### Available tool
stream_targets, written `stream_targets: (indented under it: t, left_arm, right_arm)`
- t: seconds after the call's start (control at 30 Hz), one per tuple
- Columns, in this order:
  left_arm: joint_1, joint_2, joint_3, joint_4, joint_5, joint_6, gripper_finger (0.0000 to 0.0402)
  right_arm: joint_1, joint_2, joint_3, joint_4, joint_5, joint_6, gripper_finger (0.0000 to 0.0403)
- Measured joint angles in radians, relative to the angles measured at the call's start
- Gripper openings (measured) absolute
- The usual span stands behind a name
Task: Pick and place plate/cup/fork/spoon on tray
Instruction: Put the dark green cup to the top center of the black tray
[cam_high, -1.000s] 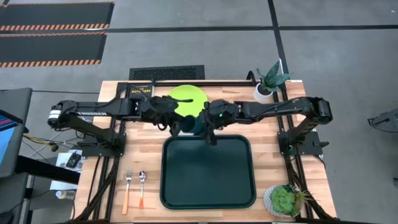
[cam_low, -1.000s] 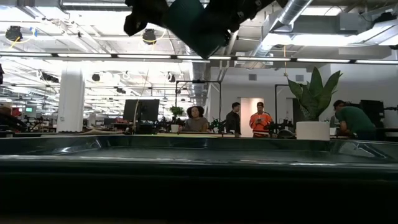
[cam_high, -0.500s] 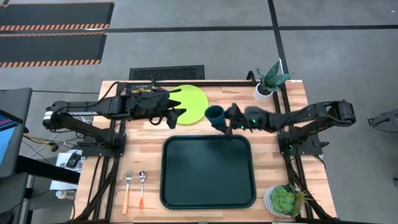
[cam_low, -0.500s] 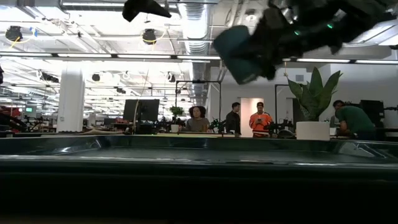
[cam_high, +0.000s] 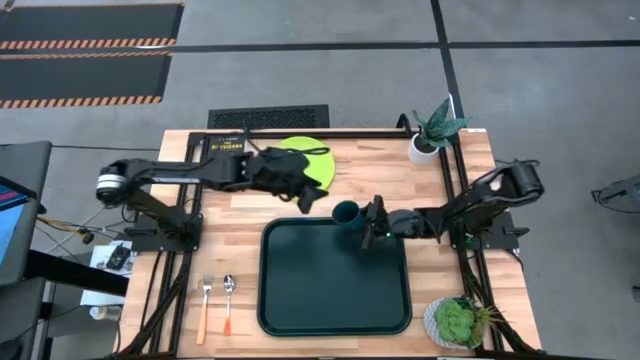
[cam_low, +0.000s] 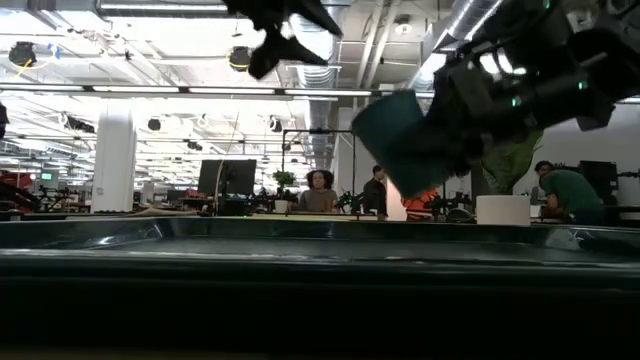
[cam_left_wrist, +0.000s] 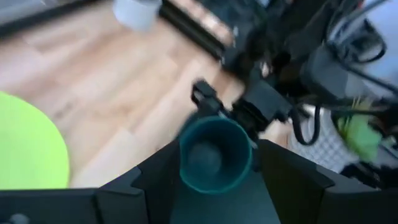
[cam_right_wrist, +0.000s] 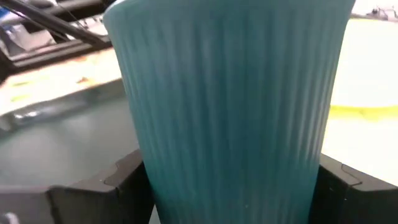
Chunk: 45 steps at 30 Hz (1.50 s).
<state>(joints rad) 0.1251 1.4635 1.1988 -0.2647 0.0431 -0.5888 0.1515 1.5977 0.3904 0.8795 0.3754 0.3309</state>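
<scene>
The dark teal cup (cam_high: 346, 211) hangs over the far rim of the dark green tray (cam_high: 335, 285), with my right gripper (cam_high: 356, 218) shut on it. It fills the right wrist view (cam_right_wrist: 230, 93). In the low view the cup (cam_low: 400, 140) is well above the tray's rim (cam_low: 320, 250) and tilted. My left gripper (cam_high: 306, 198) is open and holds nothing. It hovers just left of the cup, over the near right edge of the lime-green plate (cam_high: 322, 165), which lies flat on the table and is partly hidden by the left arm. The fork (cam_high: 205, 300) and spoon (cam_high: 228, 295) lie at the near left. My right gripper pinches the cup's ribbed wall (cam_right_wrist: 155, 168) between its two fingers (cam_right_wrist: 118, 186), one on each side of the cup. The fingers come roughly level from the table's right side. The cup is lifted clear and slightly tilted, with its mouth (cam_left_wrist: 214, 152) upward.
A white pot with a tall plant (cam_high: 430, 135) stands at the far right corner and a succulent (cam_high: 455, 322) at the near right corner. A black book (cam_high: 225, 145) lies under the left arm. People stand in the room beyond the table (cam_low: 420, 195).
My left gripper has let go of the cup, drawn back toward the left, then returned over the plate's edge. My right gripper has carried the cup first toward the right, then toward the near edge and down, so it now hangs over the tray's far rim.
</scene>
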Motion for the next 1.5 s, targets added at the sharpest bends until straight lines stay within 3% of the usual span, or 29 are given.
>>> stream_targets:
  t: [0.17, 0.47, 1.1, 1.5]
  left_arm:
    - [0.018, 0.067, 0.0, 0.0, 0.056, -0.008, 0.0201]
    - [0.035, 0.095, 0.0, 0.004, 0.038, -0.018, 0.0201]
    - [0.035, 0.093, -0.044, -0.021, 0.001, -0.036, 0.0201]
    - [0.058, 0.093, -0.284, 0.349, 0.045, -0.285, 0.0201]
  right_arm:
    - [0.014, 0.114, 0.001, 0.118, 0.026, 0.039, 0.0317]
    - [0.019, 0.208, 0.005, 0.154, 0.051, 0.054, 0.0317]
    - [0.013, 0.104, 0.008, 0.017, 0.034, 0.054, 0.0317]
    - [0.022, 0.107, 0.043, 0.022, -0.009, -0.023, 0.0318]
